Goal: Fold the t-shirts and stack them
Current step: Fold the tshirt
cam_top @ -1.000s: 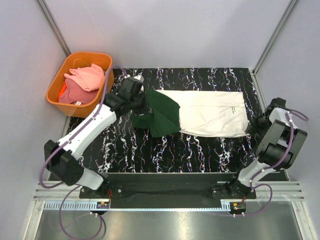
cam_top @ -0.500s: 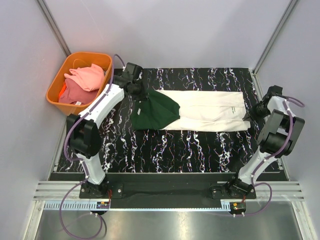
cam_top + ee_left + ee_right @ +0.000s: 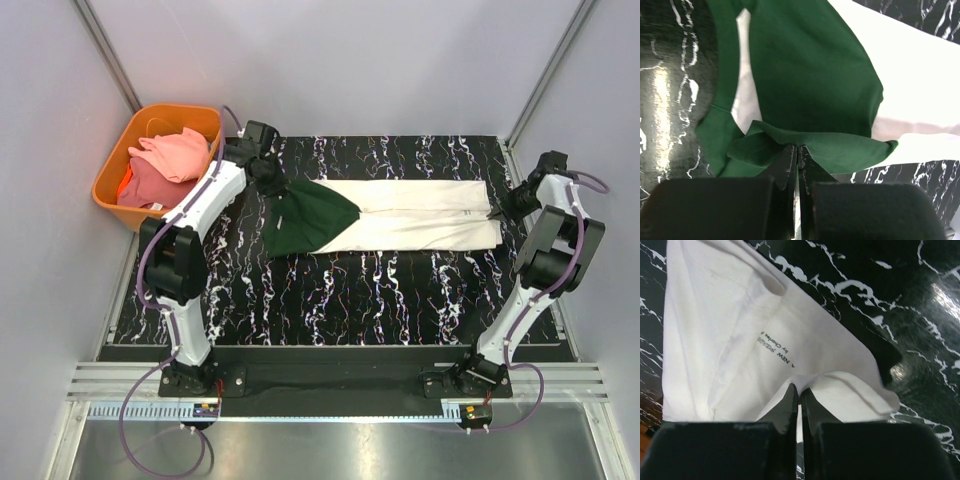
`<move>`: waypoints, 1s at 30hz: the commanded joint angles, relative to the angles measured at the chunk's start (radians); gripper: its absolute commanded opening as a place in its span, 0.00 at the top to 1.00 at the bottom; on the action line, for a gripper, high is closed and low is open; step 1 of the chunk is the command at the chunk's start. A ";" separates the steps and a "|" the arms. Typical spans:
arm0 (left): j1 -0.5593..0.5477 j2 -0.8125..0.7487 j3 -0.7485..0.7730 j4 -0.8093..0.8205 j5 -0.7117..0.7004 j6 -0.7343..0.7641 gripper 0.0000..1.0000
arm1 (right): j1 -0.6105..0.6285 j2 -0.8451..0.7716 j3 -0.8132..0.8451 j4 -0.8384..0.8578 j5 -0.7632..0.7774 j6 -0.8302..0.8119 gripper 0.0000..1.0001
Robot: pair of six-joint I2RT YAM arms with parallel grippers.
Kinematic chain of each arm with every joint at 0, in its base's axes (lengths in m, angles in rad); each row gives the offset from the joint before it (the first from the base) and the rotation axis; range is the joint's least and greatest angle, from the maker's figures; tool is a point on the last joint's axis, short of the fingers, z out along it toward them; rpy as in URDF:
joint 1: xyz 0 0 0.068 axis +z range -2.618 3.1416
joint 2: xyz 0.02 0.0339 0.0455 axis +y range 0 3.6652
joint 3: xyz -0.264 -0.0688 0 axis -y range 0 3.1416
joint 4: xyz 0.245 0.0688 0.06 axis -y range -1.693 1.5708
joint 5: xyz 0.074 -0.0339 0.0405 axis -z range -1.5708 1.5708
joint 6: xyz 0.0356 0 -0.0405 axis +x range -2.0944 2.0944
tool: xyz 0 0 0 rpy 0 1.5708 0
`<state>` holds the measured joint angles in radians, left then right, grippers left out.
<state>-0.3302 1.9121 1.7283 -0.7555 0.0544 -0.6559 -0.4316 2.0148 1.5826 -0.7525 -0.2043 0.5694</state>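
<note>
cream t-shirt (image 3: 420,215) pulled straighter, narrower than a second ago | left gripper (image 3: 798,152) clamped on green edge, sleeve probably | right gripper (image 3: 799,390) pinching cream hem

The top external camera sits above and behind the arm bases and looks down, from far, on the whole black marble-patterned table (image 3: 400,290). The left wrist camera looks along the left gripper (image 3: 797,148), very near the green-sleeved end of the cream cloth t-shirt (image 3: 830,80). The right wrist camera looks along the right gripper (image 3: 798,387), very near its hem end. All views share this t-shirt.
</note>
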 commanded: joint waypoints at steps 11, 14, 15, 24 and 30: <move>0.049 0.036 0.065 0.025 -0.039 -0.017 1.00 | 0.010 0.153 0.200 -0.001 -0.096 -0.006 0.98; 0.054 0.054 0.079 0.025 -0.028 -0.019 1.00 | 0.014 0.166 0.205 -0.001 -0.095 -0.006 0.96; 0.053 0.059 0.086 0.025 -0.025 -0.022 1.00 | 0.014 0.171 0.206 -0.001 -0.096 -0.005 0.96; 0.057 0.139 0.155 0.027 -0.005 -0.016 1.00 | 0.017 0.211 0.238 -0.002 -0.077 -0.003 0.92; 0.068 0.195 0.195 0.025 0.001 -0.002 1.00 | 0.017 0.245 0.275 -0.011 -0.069 -0.011 0.89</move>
<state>-0.2802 2.0842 1.8633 -0.7551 0.0525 -0.6739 -0.4187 2.2414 1.7992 -0.7609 -0.2890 0.5697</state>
